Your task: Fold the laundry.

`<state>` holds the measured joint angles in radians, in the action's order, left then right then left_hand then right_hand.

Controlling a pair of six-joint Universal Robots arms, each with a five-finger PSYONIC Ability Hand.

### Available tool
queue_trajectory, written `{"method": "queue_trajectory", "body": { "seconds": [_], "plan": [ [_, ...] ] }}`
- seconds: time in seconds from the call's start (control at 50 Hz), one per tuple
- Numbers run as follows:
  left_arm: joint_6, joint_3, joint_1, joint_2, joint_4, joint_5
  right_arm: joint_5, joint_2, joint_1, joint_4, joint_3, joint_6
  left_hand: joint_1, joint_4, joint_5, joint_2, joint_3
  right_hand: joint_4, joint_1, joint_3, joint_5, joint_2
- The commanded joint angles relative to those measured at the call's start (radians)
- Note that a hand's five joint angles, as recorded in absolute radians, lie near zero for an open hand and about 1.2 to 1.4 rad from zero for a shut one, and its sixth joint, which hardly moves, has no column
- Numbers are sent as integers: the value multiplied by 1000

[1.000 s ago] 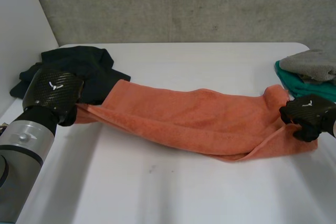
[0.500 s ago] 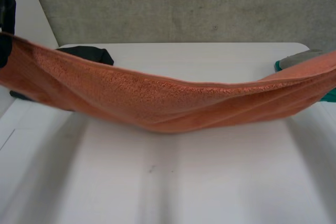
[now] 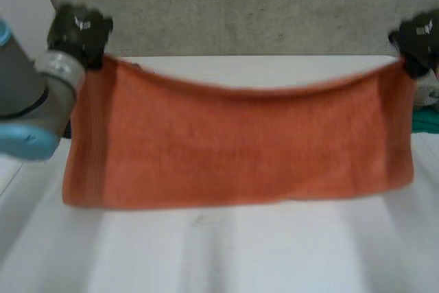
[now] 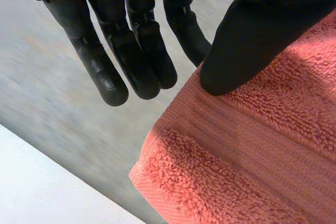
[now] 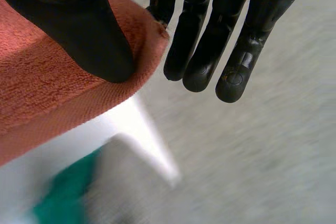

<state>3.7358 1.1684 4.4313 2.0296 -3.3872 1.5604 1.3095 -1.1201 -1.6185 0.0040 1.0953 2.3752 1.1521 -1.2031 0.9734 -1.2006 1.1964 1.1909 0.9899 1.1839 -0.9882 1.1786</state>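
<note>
**Orange towel held up by its two top corners**

Head view: a rectangular orange terry-cloth towel (image 3: pixel 240 145) hangs spread flat above the white table (image 3: pixel 206 259), its top edge sagging a little between the hands. The left hand (image 3: pixel 79 27) grips the upper corner at that side and the right hand (image 3: pixel 418 38) grips the opposite upper corner. The towel's lower edge hangs free above the tabletop. A crumpled teal cloth (image 3: pixel 426 120) lies on the table just past the towel's side edge, below the right hand. A grey concrete wall (image 3: pixel 240 5) stands behind.

Left wrist view: the left hand (image 4: pixel 131 51) pinches the towel (image 4: pixel 252 145) corner. Its thumb presses on the near face and one finger passes behind the cloth, while the other fingers (image 4: pixel 105 72) hang straight beside the corner, off the fabric.

Right wrist view: the right hand (image 5: pixel 220 35) pinches its corner of the towel (image 5: pixel 47 98) the same way, thumb on top and one finger behind. The teal cloth (image 5: pixel 63 198) lies below on the table (image 5: pixel 142 124).
</note>
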Motion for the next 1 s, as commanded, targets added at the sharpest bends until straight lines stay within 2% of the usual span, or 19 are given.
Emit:
{"method": "queue_trajectory", "body": {
  "seconds": [0.02,0.1,0.14,0.28,0.44,0.62,0.68,0.76,0.78,0.8,0.84,0.86,0.92,0.94,1.0],
  "plan": [
    [2,-252,-24,63,-310,98,100,11,-52,-461,-103,179,244,-193,248,-196,200,205,406,212,-233,218],
    [-10,-251,-42,38,-430,136,142,-20,-52,-535,-132,274,244,-193,248,-196,200,205,406,212,-233,218],
    [-25,-234,-53,17,-434,141,143,-26,-52,-532,-138,294,244,-193,248,-196,200,205,406,212,-233,218],
    [-90,26,-55,-110,-423,109,119,-64,-58,-476,-36,314,244,-193,248,-196,200,205,406,212,-233,218],
    [-94,339,-47,-169,-431,33,-12,-73,-24,-457,196,314,244,-193,248,-196,200,205,406,212,-233,218],
    [-85,646,-46,-183,-412,24,-163,-75,126,-337,469,306,244,-193,248,-196,200,205,406,212,-233,218],
    [-68,745,-36,-259,-364,24,-229,-110,187,-271,543,279,244,-193,248,-196,200,205,406,212,-233,218],
    [10,849,-38,-365,-236,21,-326,-236,236,-129,629,127,244,-193,248,-196,200,205,406,212,-233,218],
    [41,870,-42,-388,-200,18,-360,-280,262,-43,659,19,244,-193,248,-196,200,205,406,212,-233,218],
    [103,907,-44,-437,-119,16,-374,-299,282,5,670,-35,244,-193,248,-196,200,205,406,212,-233,218],
    [153,936,-46,-489,-40,16,-395,-329,337,115,687,-135,244,-193,248,-196,200,205,406,212,-233,218],
    [174,948,-46,-514,-2,18,-404,-351,395,234,695,-225,244,-193,248,-196,200,205,406,212,-233,218],
    [228,971,-47,-595,147,21,-403,-365,453,416,692,-348,244,-193,248,-196,200,205,406,212,-233,218],
    [234,971,-49,-612,185,21,-394,-363,469,526,684,-426,244,-193,248,-196,200,205,406,212,-233,218],
    [243,953,-49,-666,340,15,-397,-362,485,660,673,-533,244,-193,248,-196,200,205,406,212,-233,218]
  ]
}}
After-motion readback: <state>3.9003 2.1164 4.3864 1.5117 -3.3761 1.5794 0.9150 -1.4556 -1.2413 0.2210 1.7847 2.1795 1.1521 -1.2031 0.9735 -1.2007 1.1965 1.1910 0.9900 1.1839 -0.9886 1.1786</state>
